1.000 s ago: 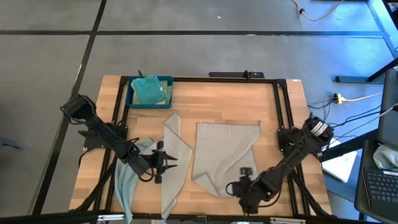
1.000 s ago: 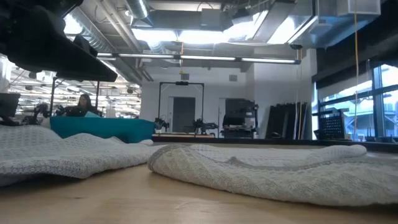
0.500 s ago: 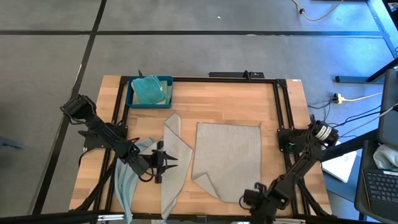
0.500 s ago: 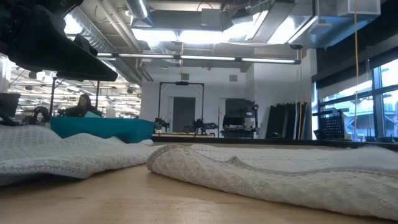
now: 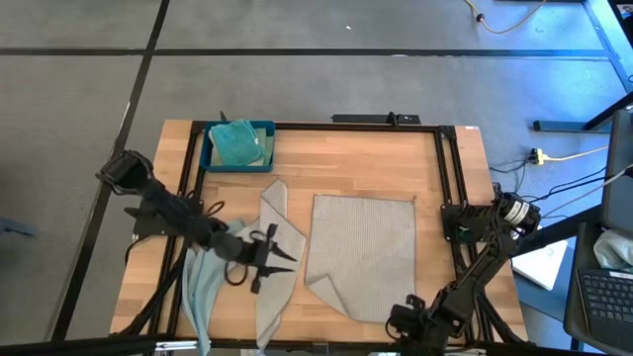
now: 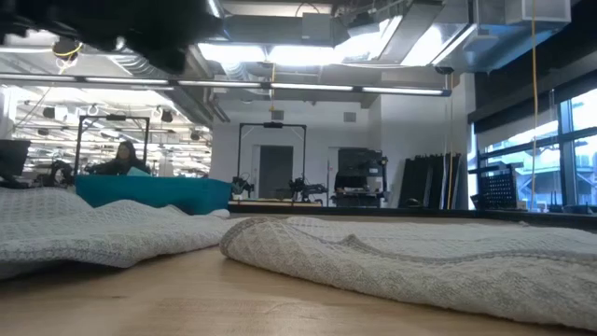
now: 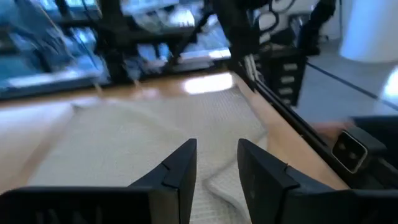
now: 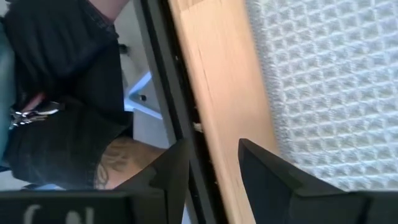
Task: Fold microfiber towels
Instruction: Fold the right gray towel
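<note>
A light grey waffle-weave microfiber towel [image 5: 361, 252] lies spread flat mid-table, one near corner curled over. The left gripper [image 5: 280, 249] hovers beside it over a second, rumpled grey towel [image 5: 277, 247], fingers parted, holding nothing. The right gripper [image 5: 404, 322] sits at the table's near edge, fingers apart — empty. To fold well, each gripper probably should pinch a near corner first.

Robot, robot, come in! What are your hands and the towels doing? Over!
Left gripper open, empty, above narrow grey towel. Right gripper open, empty, at table's near edge. Big grey towel flat, one corner folded. Nothing blocking.
</note>
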Available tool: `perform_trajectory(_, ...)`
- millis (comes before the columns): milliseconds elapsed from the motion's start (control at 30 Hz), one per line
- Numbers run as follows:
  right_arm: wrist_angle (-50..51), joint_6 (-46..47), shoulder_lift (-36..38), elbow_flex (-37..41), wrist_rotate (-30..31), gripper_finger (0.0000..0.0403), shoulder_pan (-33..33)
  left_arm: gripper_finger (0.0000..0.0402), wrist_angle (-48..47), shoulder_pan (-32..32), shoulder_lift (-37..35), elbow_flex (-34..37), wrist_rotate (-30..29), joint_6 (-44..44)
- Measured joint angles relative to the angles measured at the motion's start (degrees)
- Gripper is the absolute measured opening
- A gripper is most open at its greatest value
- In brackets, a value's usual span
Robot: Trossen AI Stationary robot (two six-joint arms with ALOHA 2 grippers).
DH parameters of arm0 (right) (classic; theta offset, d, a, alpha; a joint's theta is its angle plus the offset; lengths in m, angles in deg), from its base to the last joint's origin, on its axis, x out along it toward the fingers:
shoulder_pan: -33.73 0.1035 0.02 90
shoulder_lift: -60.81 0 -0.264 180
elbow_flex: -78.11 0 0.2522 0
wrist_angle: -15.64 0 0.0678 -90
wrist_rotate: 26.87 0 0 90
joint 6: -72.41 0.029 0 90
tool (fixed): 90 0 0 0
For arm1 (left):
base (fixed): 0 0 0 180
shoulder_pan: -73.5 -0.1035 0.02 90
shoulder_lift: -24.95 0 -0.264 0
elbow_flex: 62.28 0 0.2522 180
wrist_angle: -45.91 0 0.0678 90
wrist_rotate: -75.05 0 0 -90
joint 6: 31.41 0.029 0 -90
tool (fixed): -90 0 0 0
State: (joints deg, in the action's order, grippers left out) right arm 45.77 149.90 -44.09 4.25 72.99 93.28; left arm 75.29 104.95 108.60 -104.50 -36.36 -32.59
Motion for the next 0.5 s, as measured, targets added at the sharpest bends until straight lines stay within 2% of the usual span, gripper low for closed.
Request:
perform_trajectory(200, 2.7, 0.0, 0.0, -0.1, -4.0, 0.0142, 0.0, 0.0118, -11.2, -7.2, 3.8, -7.6, 17.1, -1.0)
perform_trajectory(367, 8.4, -0.4, 0.0, -2.5, -9.9, 0.0142, 0.0, 0.013, -26.5, -12.7, 10.4, -17.2, 33.5, -3.4)
perform_trajectory(433, 12.2, -1.1, 0.0, -3.6, -9.7, 0.0142, 0.0, 0.0137, -31.6, -14.5, 13.3, -21.6, 40.4, -5.9)
perform_trajectory(500, 14.7, -1.3, 0.0, -4.4, -7.5, 0.0142, 0.0, 0.0143, -37.3, -16.3, 16.3, -26.0, 44.3, -7.6)
